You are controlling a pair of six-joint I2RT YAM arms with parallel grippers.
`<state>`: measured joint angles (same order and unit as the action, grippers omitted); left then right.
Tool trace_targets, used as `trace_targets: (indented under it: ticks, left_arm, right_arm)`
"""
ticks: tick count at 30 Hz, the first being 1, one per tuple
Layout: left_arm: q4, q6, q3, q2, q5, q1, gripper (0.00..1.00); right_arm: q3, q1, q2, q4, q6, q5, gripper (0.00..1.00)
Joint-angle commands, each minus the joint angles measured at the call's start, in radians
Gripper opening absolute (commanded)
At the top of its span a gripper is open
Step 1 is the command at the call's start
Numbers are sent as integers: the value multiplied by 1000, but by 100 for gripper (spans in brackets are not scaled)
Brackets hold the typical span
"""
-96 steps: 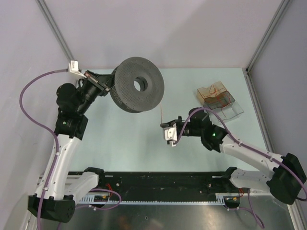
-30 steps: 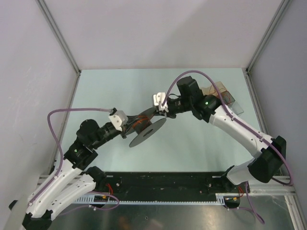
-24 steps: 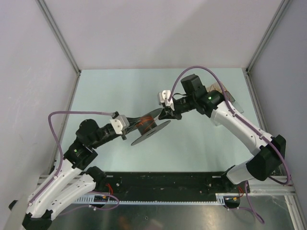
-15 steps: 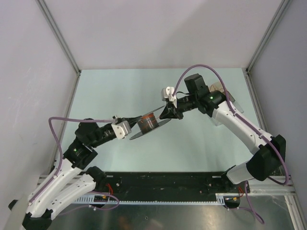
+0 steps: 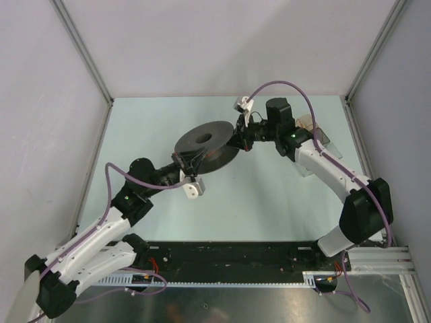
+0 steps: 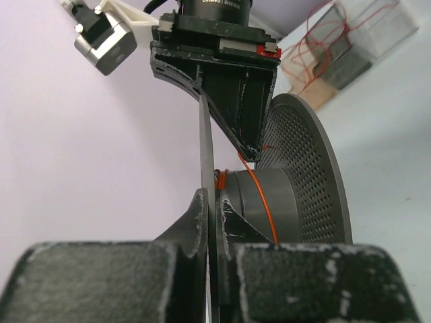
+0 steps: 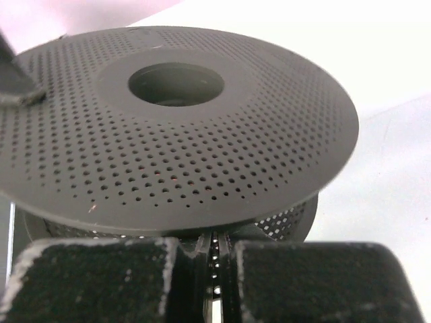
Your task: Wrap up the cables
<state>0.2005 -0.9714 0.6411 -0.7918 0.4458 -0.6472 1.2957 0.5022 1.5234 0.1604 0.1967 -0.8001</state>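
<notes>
Left gripper: jaws clamped on thin flange edge of spool.
Right gripper: jaws closed, tip between flanges, just above spool core.
Cables: red-orange strand wound around core, running up to right gripper tip; pinched or only touching, cannot tell.
Further strands in clear container, well apart.

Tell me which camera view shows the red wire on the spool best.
The left wrist view: the wire lies plainly across the spool's grey core. In the top and right wrist views, the spool's discs hide it.
</notes>
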Motion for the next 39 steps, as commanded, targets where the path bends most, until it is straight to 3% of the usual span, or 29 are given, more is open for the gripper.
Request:
trace_targets:
  ticks: [1, 9, 16, 23, 39]
  left_arm:
    - [209, -206, -22, -45, 73, 1, 0]
    - [424, -282, -37, -264, 114, 79, 0]
    - [581, -256, -14, -427, 171, 131, 0]
    - [671, -103, -4, -425, 215, 136, 0]
    - [706, -57, -66, -295, 257, 128, 0]
  right_arm:
    - [-4, -84, 88, -242, -252, 276, 0]
    - [-4, -118, 249, -496, -623, 397, 0]
    - [4, -125, 376, -727, -885, 418, 0]
    - [21, -99, 387, -719, -1035, 427, 0]
    - [-10, -15, 290, -546, -1134, 475, 0]
